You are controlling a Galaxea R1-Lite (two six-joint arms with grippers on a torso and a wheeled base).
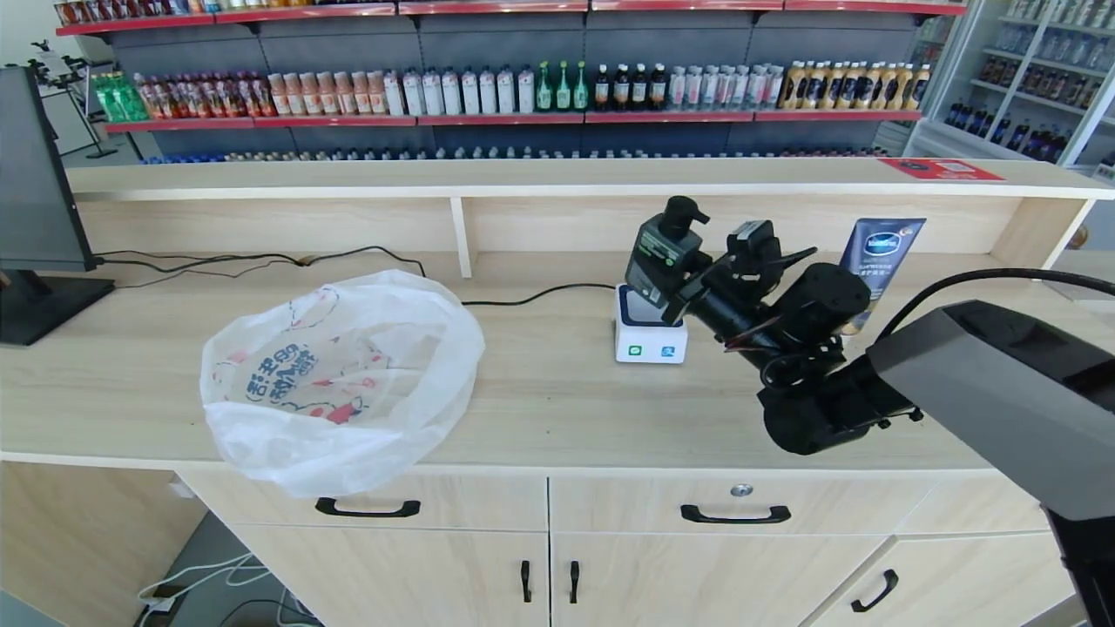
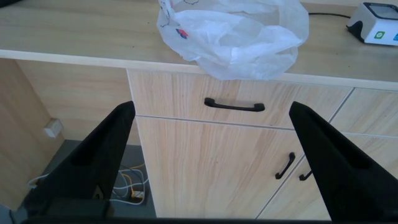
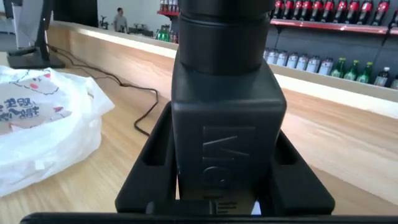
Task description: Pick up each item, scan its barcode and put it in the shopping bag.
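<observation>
A dark pump bottle [image 1: 665,252] hangs tilted just above the small white barcode scanner [image 1: 650,338] on the counter, with my right gripper [image 1: 697,279] shut on its body. The same bottle [image 3: 227,118] sits clamped between the black fingers [image 3: 146,165] in the right wrist view. The white plastic shopping bag [image 1: 340,379] lies open on the counter's left half, its rim overhanging the front edge; the bag [image 2: 239,34] also appears above the drawers. My left gripper [image 2: 211,162] is open, held low in front of the cabinet. A blue tube [image 1: 880,261] stands upright behind the right arm.
A monitor [image 1: 35,200] stands at the counter's far left, with black cables [image 1: 261,259] running along the back. A raised wooden ledge [image 1: 575,178] borders the counter's rear. Drawers and cabinet doors with black handles [image 1: 736,515] lie below the front edge.
</observation>
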